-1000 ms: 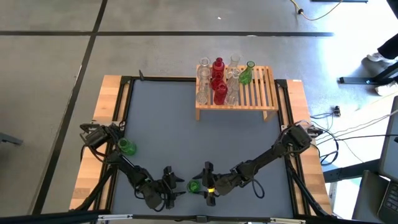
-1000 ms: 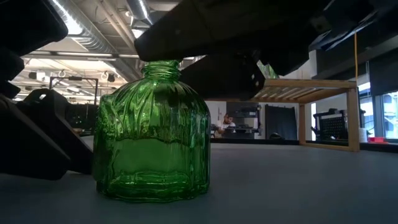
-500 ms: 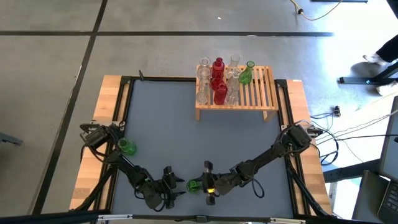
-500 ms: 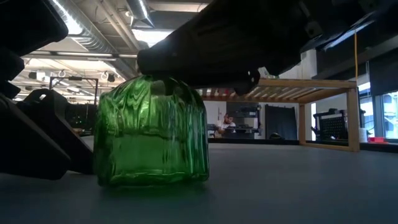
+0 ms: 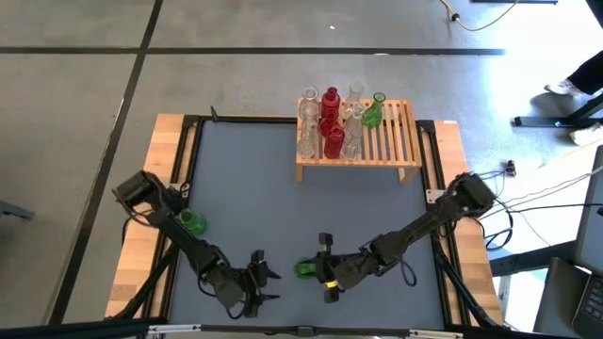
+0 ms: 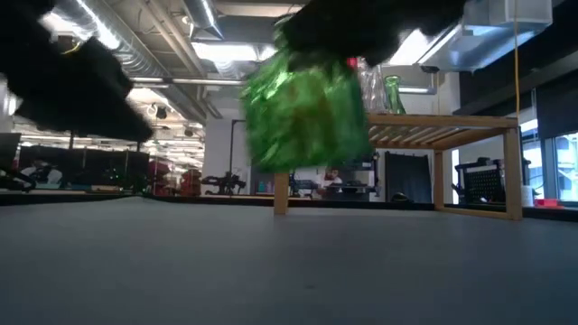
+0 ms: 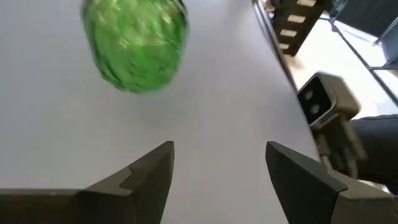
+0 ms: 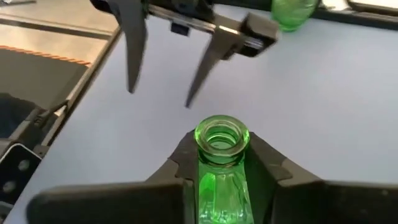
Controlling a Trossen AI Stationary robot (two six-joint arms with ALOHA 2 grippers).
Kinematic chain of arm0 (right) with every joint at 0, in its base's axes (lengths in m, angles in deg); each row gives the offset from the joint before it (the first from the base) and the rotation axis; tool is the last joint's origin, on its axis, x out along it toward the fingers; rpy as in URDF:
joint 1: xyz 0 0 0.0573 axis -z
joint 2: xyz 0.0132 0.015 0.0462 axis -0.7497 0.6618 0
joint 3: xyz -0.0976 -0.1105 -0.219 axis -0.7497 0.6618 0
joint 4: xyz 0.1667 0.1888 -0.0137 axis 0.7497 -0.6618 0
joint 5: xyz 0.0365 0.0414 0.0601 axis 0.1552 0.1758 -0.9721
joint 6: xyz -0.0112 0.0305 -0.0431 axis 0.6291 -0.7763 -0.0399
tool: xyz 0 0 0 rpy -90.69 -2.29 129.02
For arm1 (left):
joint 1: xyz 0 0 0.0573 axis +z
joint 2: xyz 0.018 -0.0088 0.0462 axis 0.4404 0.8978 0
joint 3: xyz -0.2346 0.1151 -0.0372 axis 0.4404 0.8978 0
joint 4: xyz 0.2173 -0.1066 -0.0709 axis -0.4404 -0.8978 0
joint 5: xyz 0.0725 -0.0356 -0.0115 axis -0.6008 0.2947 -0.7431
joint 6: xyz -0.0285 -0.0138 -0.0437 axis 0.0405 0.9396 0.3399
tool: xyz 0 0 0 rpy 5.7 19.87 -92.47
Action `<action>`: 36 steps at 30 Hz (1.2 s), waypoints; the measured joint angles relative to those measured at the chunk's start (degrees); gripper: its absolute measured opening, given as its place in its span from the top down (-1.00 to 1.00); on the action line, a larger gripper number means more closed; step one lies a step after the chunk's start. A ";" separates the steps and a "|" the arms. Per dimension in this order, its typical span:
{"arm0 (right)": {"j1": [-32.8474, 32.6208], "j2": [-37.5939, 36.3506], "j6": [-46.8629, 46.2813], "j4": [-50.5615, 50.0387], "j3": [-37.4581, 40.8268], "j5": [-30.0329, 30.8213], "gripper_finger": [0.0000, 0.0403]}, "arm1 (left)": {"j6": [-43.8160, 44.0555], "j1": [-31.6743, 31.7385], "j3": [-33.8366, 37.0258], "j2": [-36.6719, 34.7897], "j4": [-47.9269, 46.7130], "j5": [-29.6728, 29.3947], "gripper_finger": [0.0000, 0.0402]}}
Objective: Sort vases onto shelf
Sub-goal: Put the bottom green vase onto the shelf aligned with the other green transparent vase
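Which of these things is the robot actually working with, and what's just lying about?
Part of the job:
- green vase held by right gripper
- second green vase on the table
- vases already on the shelf

Lying about:
- cables on the floor
- left gripper, open and idle

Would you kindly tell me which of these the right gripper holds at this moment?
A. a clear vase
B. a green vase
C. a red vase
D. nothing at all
B: in the right wrist view the right gripper is shut on the green vase, and the low view shows it clear of the table.
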 joint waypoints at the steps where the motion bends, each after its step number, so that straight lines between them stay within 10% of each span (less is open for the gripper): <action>1: 0.01 -1.39 0.01 -1.76 0.00 0.67 0.68 | -0.28 0.28 0.01 -1.01 -0.79 0.56 -0.23; 24: 0.60 -40.64 -5.03 -37.65 4.01 14.83 0.65 | -7.55 3.66 0.02 -9.73 -7.18 3.03 -0.23; 36: 15.37 -66.33 -3.10 -40.56 16.97 16.03 0.65 | -5.83 5.11 0.02 -9.70 -6.90 5.04 -0.23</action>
